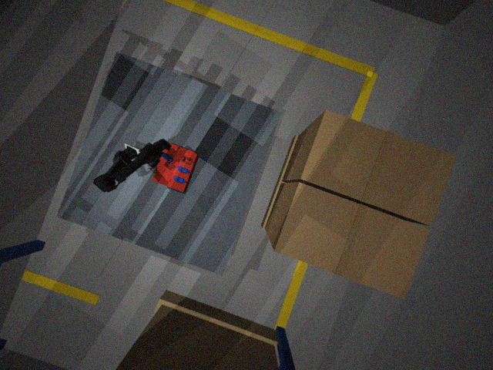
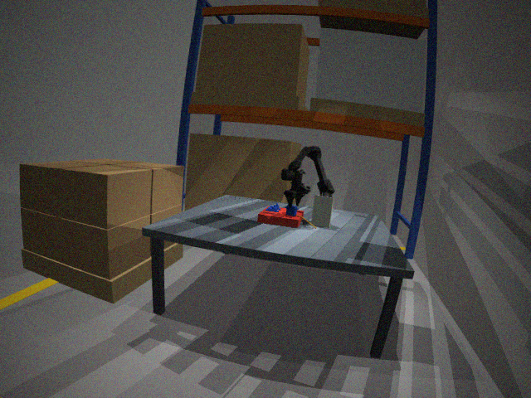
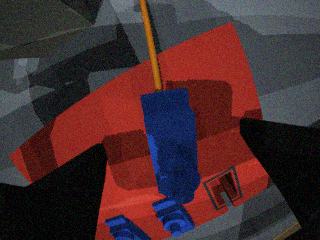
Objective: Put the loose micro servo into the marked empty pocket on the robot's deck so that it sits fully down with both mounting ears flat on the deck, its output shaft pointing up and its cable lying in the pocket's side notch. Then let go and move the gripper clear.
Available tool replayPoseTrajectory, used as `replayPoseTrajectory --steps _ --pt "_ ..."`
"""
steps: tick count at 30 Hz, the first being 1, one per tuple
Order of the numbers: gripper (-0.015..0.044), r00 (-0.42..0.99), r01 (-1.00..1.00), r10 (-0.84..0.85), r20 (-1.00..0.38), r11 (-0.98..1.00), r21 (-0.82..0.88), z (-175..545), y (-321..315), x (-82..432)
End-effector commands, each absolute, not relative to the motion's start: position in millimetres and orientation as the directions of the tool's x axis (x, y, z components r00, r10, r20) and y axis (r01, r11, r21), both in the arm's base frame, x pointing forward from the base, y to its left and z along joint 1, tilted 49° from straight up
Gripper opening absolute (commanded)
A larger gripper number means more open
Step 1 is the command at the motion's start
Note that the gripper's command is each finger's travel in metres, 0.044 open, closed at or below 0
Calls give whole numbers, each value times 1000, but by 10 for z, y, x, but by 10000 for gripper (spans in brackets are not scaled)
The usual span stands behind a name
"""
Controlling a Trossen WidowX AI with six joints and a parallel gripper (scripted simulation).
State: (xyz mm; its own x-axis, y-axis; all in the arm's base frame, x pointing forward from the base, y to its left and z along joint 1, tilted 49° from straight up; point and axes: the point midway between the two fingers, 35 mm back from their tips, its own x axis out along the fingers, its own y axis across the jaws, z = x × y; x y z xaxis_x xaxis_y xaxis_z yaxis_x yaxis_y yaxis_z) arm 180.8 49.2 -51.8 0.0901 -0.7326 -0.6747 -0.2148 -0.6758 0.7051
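Note:
The loose micro servo [image 3: 172, 135] [image 2: 291, 211] [image 1: 166, 157] is blue with an orange cable [image 3: 151, 47]. It is on the red deck [image 3: 200, 62] [image 2: 279, 220] [image 1: 169, 179], outside the marked pocket. The cable runs off past the deck edge. Its output shaft is not clear. My gripper [image 3: 175, 138] [image 2: 292, 202] is open, its black fingers on either side of the servo in the wrist view, not touching it there. The outlined pocket [image 3: 225, 190] shows dark and empty, right of the servo's lower end in the wrist view.
Two other blue servos [image 3: 175, 220] [image 3: 125, 232] sit in the deck near the pocket. A pale upright block [image 2: 322, 211] stands beside the deck, near the arm's base. Striped shadows cross the table [image 2: 257, 247]. Cardboard boxes [image 1: 370, 175] [image 2: 64, 201] stand beyond the table.

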Motion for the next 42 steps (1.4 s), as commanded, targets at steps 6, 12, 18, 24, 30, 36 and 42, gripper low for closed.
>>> replayPoseTrajectory --steps 6,12,18,24,30,36,42 --pt "361 88 -207 -740 -667 -669 714 -569 415 1797" --pt "204 88 -207 -740 -667 -669 714 -569 415 1797" --pt "105 88 -207 -740 -667 -669 714 -569 415 1797" --pt "0 87 -207 -739 -668 -670 713 -510 487 1793" --pt "0 87 -207 -739 -668 -670 713 -337 604 1722" --pt "0 87 -207 -739 -668 -669 714 -322 592 1718" --pt "0 87 -207 -739 -668 -670 713 -319 598 1782"
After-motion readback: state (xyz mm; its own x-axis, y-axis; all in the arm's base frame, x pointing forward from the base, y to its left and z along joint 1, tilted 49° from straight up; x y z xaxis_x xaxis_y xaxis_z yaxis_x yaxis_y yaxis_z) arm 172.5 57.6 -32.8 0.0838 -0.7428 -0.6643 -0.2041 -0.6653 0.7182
